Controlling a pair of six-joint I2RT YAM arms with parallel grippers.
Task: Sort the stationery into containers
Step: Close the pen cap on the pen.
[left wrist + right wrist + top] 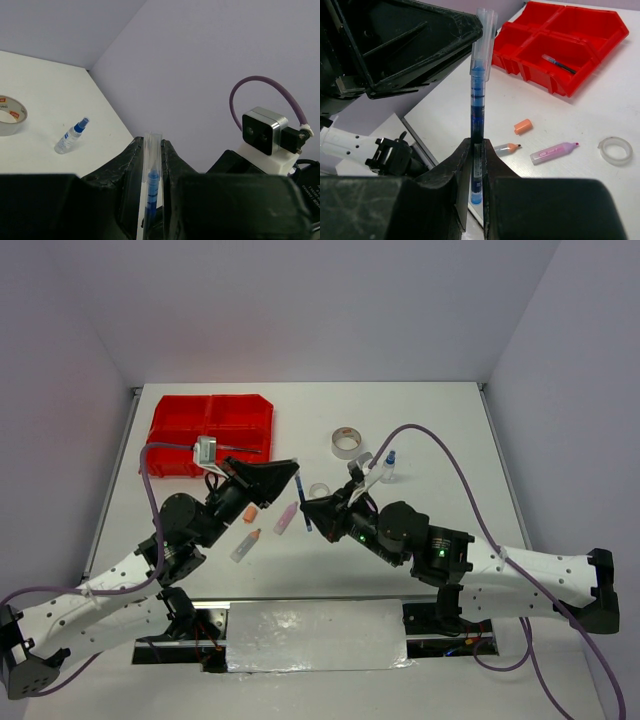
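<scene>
Left wrist — bottle, tape roll; right wrist — red tray.

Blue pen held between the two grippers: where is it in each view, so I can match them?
Top external: blue pen mid-table, bridging left gripper and right gripper.
Left wrist: bottom centre, upright in the left gripper.
Right wrist: centre, upright, rising from the right gripper.
Landmark: red tray, upper left in top external, upper right in right wrist; absent from left wrist.
</scene>
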